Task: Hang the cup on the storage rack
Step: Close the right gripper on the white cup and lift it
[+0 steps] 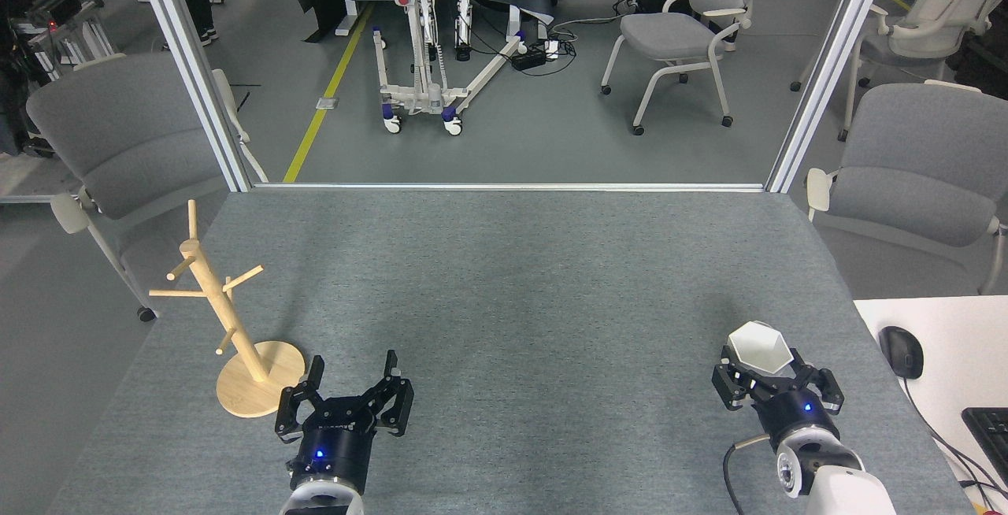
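The white faceted cup [759,347] stands upright near the table's front right, its hexagonal rim facing up. My right gripper [772,379] sits just in front of it, open, with a dark finger on either side of the cup's lower part, which the fingers hide. I cannot see the cup's tab. The wooden storage rack [228,318] stands on its round base at the front left, its thin pegs bare. My left gripper [353,365] rests open just right of the rack's base, holding nothing.
A white desk [945,357] with a black mouse [902,351] and keyboard [991,436] adjoins the table's right edge. Grey chairs [118,137] stand past both sides. A metal frame [504,186] lines the grey felt table's [504,287] far edge.
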Motion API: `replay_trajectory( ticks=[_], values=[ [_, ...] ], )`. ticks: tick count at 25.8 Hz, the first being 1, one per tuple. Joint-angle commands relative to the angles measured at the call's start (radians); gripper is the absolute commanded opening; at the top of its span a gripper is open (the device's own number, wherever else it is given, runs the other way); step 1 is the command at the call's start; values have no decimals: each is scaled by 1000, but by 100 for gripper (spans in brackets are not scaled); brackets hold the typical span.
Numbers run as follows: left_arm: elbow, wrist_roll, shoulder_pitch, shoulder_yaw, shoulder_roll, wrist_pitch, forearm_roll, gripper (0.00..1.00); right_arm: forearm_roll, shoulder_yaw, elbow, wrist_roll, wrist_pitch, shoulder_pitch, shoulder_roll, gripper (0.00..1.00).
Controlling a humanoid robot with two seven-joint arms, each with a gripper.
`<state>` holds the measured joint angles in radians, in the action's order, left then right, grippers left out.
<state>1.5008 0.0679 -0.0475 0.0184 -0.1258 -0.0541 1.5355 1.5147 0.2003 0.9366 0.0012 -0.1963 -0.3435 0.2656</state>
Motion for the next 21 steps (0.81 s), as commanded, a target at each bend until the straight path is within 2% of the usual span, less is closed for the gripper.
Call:
replay_trajectory(
  ticks=[1,5,9,15,18,21],
  values=[
    [-1,0,0,0,0,2,0,99,1,-1,-19,-4,3,-15,0,99],
    [-1,0,0,2,0,0,0,99,2,-1,-53,-4,14,-35,0,99],
    [-1,0,0,2,0,0,0,99,38,-1,-76,-6,31,-51,-2,99],
    [-1,0,0,2,0,0,0,99,42,-1,-93,-29,31,-63,-5,96],
    [-1,0,0,2,0,0,0,99,47,-2,-96,-38,31,-63,-9,77],
    [-1,0,0,2,0,0,0,99,53,-10,-96,-38,20,-63,-13,46]
  ],
)
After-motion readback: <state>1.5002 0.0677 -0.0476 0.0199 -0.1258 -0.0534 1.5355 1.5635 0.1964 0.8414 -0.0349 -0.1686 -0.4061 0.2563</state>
